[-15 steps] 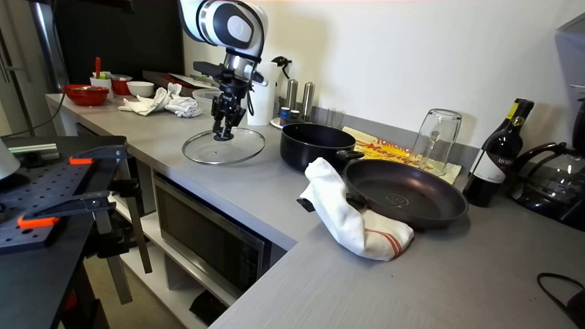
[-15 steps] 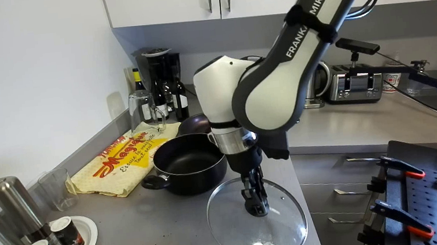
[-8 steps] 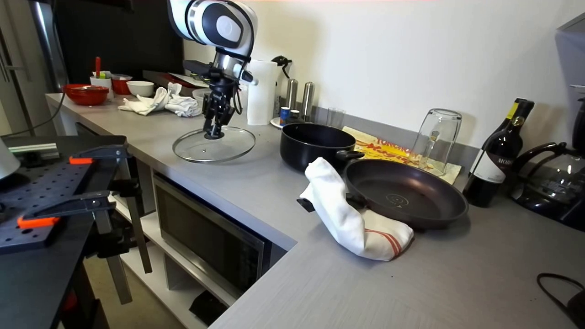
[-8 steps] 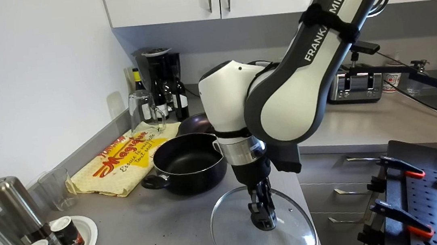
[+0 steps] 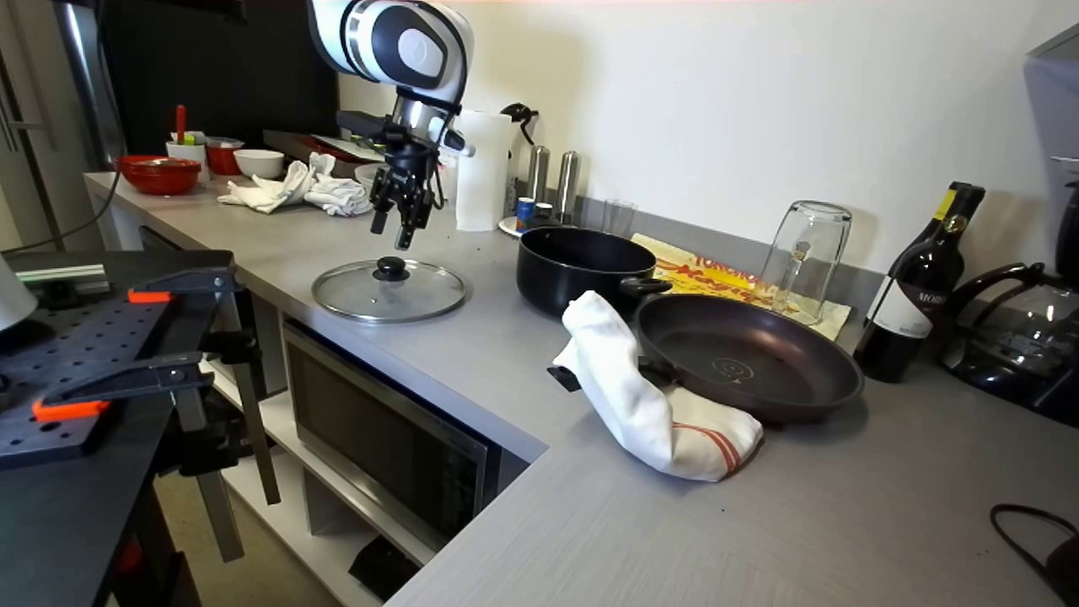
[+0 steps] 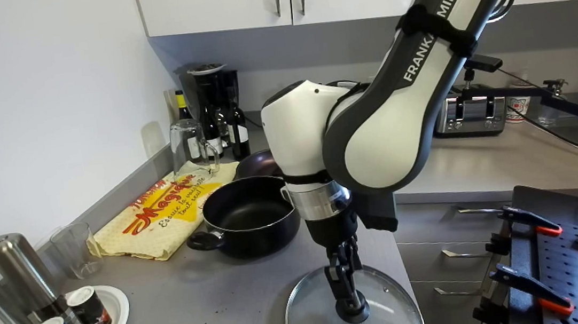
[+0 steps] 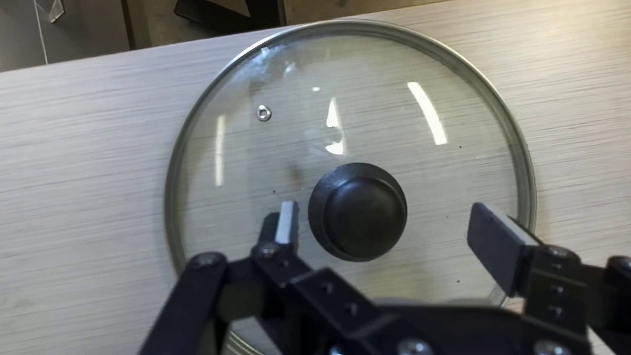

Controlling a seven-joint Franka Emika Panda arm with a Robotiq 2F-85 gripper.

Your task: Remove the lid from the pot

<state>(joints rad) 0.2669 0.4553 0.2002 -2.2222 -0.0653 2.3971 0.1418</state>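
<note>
The glass lid (image 5: 426,295) with its metal rim lies flat on the counter in both exterior views, beside the black pot (image 5: 560,282). Uncovered, the pot (image 6: 262,240) shows its dark inside. Just over the lid hovers my gripper (image 5: 391,235), its fingers spread apart and a gap between them and the black knob (image 5: 390,268). In the wrist view, the knob (image 7: 365,217) sits between the two fingers of the gripper (image 7: 387,219), nearer the left one, and touches neither. Nothing is held.
A black frying pan (image 5: 750,354) with a white towel (image 5: 624,396) over its handle stands beyond the pot. By the wall are a yellow packet (image 6: 170,206), an upturned glass mug (image 5: 805,261) and a plate (image 6: 119,308) with shakers. The counter's front edge (image 7: 123,55) runs close to the lid.
The lid, gripped by its knob and held above the counter, first moved away from the pot. Then the fingers opened and the lid dropped onto the counter. The arm has barely moved since half a second ago.
</note>
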